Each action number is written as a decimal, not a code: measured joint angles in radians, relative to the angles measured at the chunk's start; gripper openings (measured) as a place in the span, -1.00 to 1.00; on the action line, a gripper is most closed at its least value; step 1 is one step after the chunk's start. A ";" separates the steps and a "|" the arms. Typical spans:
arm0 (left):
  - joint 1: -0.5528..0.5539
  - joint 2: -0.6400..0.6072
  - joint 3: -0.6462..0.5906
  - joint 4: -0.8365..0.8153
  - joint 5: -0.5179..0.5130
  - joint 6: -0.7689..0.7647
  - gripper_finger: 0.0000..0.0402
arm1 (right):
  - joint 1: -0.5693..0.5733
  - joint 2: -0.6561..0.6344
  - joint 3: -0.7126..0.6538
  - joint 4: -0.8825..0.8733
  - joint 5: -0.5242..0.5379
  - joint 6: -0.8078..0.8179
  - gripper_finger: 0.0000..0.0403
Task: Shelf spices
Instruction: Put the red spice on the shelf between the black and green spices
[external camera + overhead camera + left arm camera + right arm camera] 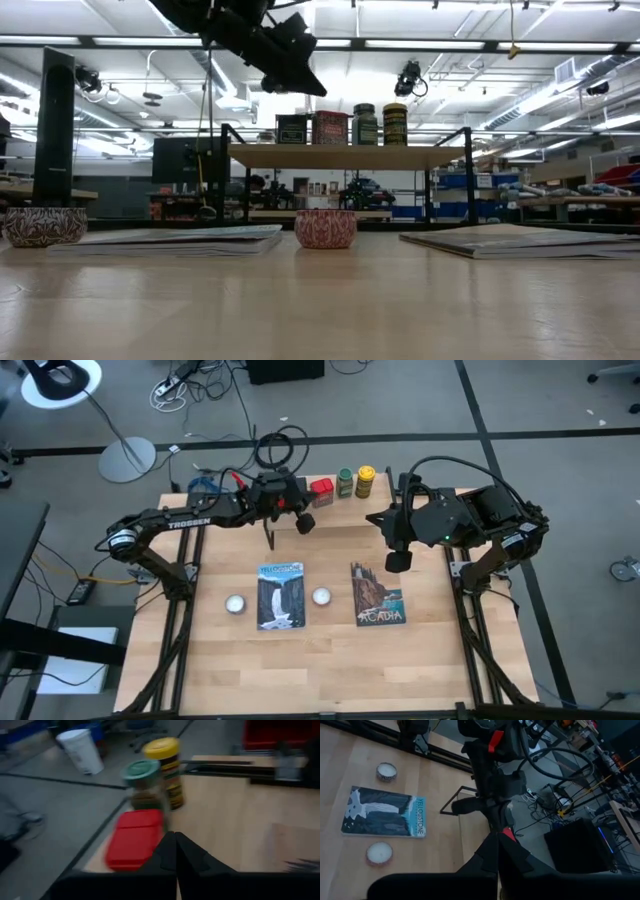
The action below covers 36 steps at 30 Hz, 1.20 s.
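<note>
Left wrist view: left gripper (175, 851) pinched together, empty, hung just beside red tin (135, 840) on shelf (345, 156). Green jar (145, 785), yellow-capped jar (167, 767) lined alongside. Careless sweep: spices could topple off board. Right gripper (496, 851) closed, parked aside.

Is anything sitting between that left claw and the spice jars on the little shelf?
Nothing visible does. The left gripper, shut, hangs just above the shelf, right by the red tin, with the green jar and yellow-capped jar standing behind it.
</note>
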 joint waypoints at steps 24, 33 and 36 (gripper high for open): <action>0.016 0.132 -0.001 -0.015 -0.047 -0.069 -1.00 | 0.000 0.000 0.000 0.003 0.000 0.027 -1.00; 0.016 0.132 -0.001 -0.001 -0.106 -0.074 -1.00 | 0.000 0.000 0.000 0.002 0.000 0.027 -1.00; 0.016 0.132 -0.001 0.015 -0.115 -0.074 -1.00 | 0.000 0.000 0.000 0.003 0.000 0.027 -1.00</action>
